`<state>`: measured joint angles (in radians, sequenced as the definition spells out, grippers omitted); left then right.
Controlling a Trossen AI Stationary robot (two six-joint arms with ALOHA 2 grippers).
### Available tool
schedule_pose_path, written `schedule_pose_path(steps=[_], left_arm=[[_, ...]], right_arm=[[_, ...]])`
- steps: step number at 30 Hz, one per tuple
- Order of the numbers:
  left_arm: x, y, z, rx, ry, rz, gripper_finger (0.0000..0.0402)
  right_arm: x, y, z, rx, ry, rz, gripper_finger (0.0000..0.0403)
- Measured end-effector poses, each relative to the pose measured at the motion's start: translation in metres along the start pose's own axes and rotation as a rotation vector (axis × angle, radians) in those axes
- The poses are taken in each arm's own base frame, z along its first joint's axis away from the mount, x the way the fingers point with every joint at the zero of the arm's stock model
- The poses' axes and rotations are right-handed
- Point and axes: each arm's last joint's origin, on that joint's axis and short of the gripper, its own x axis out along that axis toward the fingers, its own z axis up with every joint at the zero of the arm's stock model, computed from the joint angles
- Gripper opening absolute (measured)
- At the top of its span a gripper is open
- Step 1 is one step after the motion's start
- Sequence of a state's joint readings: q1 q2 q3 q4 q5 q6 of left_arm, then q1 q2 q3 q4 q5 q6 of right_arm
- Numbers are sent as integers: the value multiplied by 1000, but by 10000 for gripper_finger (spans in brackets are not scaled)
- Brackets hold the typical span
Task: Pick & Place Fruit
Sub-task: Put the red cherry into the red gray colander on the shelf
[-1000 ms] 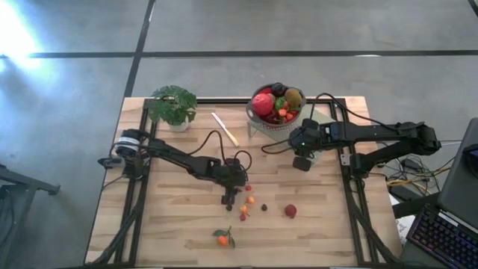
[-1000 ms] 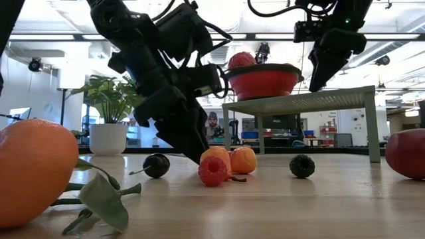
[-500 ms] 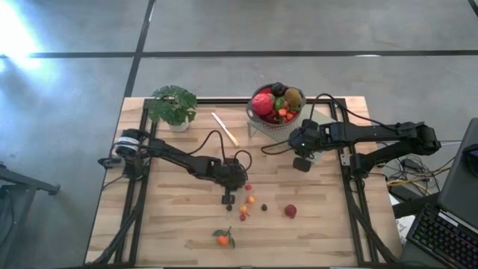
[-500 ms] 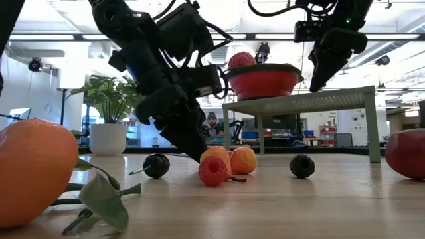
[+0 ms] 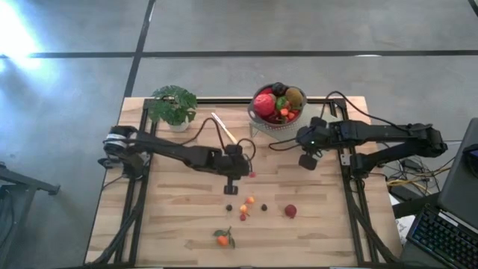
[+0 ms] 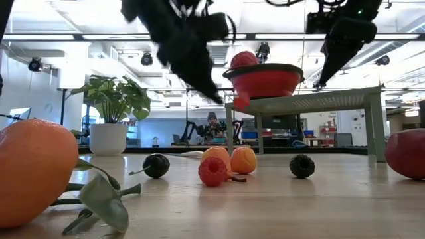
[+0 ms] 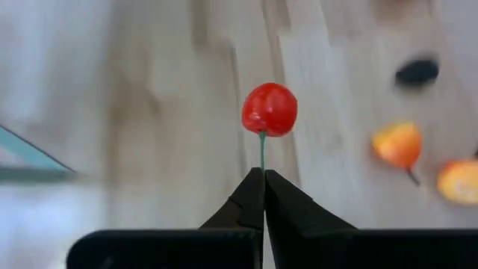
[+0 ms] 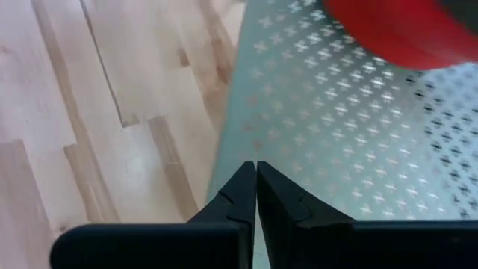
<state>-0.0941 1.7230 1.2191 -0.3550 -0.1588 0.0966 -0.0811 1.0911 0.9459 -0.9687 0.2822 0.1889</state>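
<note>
My left gripper is shut on a small red cherry and sits above the table's middle, high up in the low view. My right gripper is shut and empty, hovering at the edge of the perforated metal stand, right of the bowl. The red bowl on the stand holds an apple, a kiwi, a plum and strawberries. On the table lie a leafy tangerine, a red raspberry, orange berries and dark berries. My left gripper pinches the cherry's thin green stem near its free end, between the tips of the two fingers. The fingers slant down from above. The cherry sits just beyond the fingertips, lifted clear of the table.
A potted plant stands at the far left corner and a pale knife lies beside it. The stand's legs rise from the table near the bowl. Bare wood lies along the near edge, left of the tangerine.
My left gripper has risen from the cluster of berries and moved toward the far edge and the bowl, carrying the red cherry up off the table. My right arm has shifted slightly toward the table's right edge.
</note>
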Motion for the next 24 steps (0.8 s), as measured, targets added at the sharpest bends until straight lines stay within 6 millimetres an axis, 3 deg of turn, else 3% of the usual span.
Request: schedule_pose_path(steps=[8, 14, 20, 24], left_arm=[[-56, 42, 45, 58, -115, 132, 5], [-86, 79, 70, 78, -158, 301, 5], [-116, 118, 83, 89, -175, 426, 5], [-127, 144, 82, 76, -170, 489, 5]], right_arm=[[-28, -11, -10, 83, -134, 13, 13], [-43, -20, -13, 101, -250, -112, 10], [-62, -26, -6, 88, -368, -177, 10], [-70, -29, 1, 80, -467, -263, 9]])
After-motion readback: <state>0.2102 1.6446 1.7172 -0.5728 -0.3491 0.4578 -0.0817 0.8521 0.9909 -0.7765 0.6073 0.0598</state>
